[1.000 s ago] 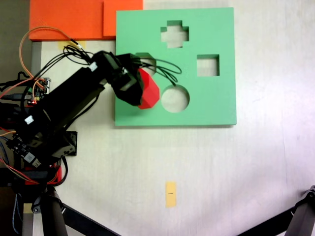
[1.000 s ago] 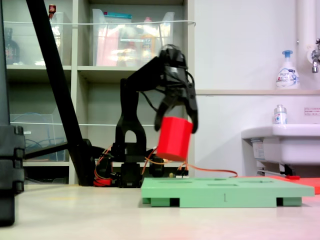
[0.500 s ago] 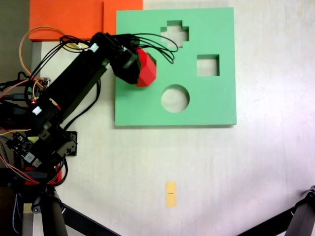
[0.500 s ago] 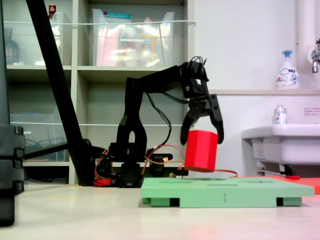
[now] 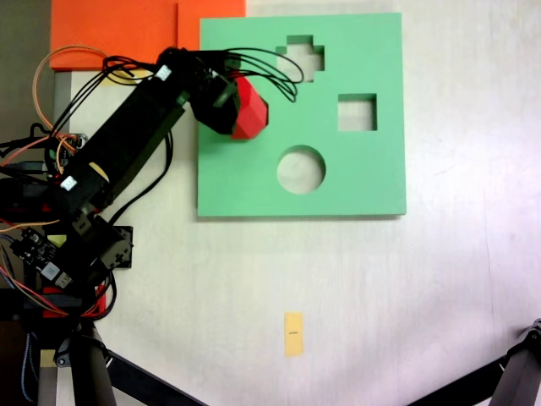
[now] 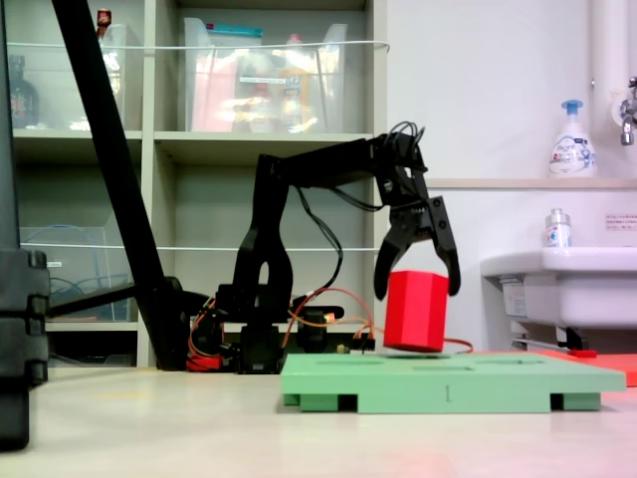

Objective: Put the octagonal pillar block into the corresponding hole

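The octagonal pillar block [image 5: 251, 111] [image 6: 416, 311] is a bright red prism held in my gripper [image 5: 240, 107] [image 6: 418, 292], which is shut on it, one finger on each side. In a fixed view it hangs slightly tilted, its base just above the top of the green foam board [image 6: 498, 378]. From above, the block sits over the upper left part of the board [image 5: 363, 182], left of the cross cutout [image 5: 300, 57]. The corresponding hole is hidden under the block and gripper.
The board also has a square cutout [image 5: 357, 112] and a round cutout [image 5: 301, 169]. Orange foam sheets [image 5: 118, 34] lie beyond the board's left corner. A yellow tag [image 5: 292, 333] is stuck on the table nearer the front. The arm's base and wiring [image 5: 59, 245] sit at the left.
The gripper has carried the red block from beside the round cutout to the board's upper left area and lowered it close to the board's surface.
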Robot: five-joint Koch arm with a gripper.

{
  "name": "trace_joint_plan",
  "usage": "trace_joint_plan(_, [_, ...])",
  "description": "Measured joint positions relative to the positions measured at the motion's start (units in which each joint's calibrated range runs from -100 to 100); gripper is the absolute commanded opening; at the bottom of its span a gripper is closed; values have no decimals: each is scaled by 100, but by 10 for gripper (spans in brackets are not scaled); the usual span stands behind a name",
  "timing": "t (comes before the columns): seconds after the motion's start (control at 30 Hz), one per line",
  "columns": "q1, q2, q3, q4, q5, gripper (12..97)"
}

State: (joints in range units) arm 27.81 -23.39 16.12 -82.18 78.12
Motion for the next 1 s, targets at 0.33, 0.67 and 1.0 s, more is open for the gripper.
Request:
trace_joint_plan(0.33, [34, 287, -10, 59, 0, 456])
trace_joint_plan(0.67, [54, 561, 0, 206, 0, 457])
trace_joint_plan(1.0, [63, 807, 0, 235, 0, 458])
